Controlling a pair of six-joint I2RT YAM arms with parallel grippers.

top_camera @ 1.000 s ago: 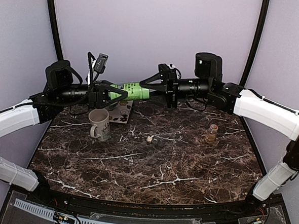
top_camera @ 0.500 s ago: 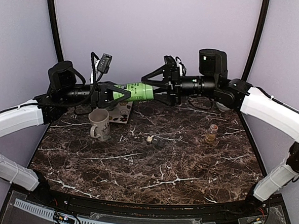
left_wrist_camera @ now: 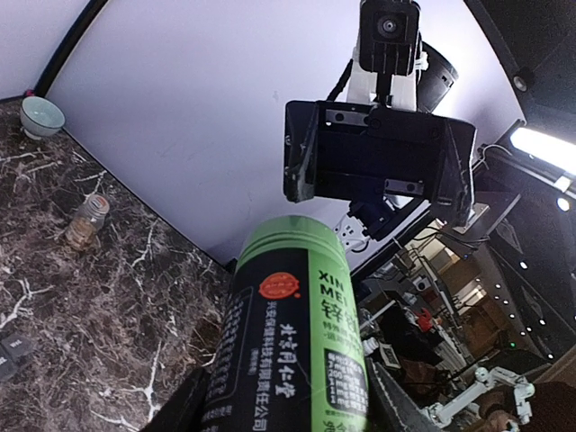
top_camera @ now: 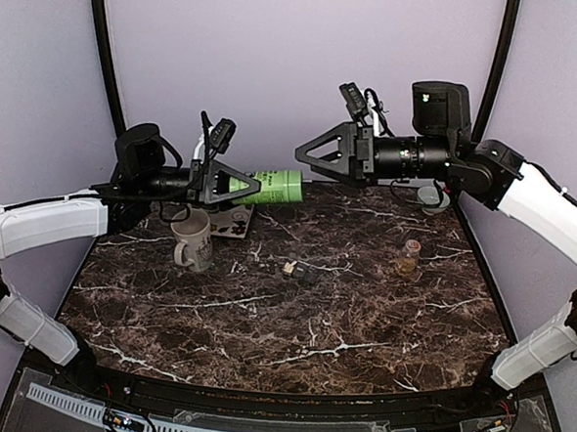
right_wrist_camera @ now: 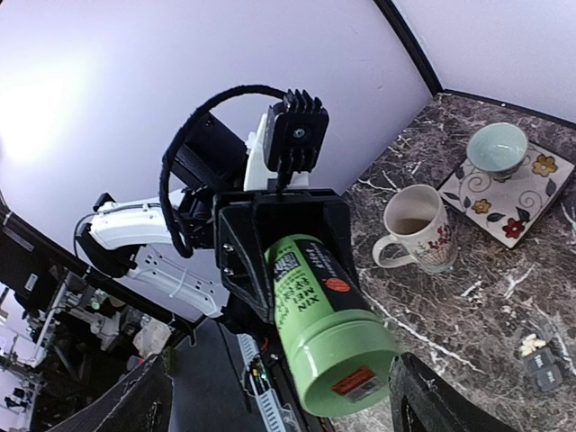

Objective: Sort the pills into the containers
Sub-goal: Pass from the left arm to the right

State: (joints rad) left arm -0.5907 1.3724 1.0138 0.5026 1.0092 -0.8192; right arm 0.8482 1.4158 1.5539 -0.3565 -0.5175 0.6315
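While the green canister (top_camera: 274, 188) is gripped by the left tool (top_camera: 239, 185) above the surface (top_camera: 290, 343), the right tool (top_camera: 302, 155) is held spread, with a gap to the canister's free end. A small grey and beige object is seen mid-surface, away from the containers (top_camera: 307, 274). The teal bowl (right_wrist_camera: 498, 147) is shown plainly in the right wrist view, near the far edge.

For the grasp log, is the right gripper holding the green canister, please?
No, the right gripper hangs clear of the green canister, which the left gripper holds.
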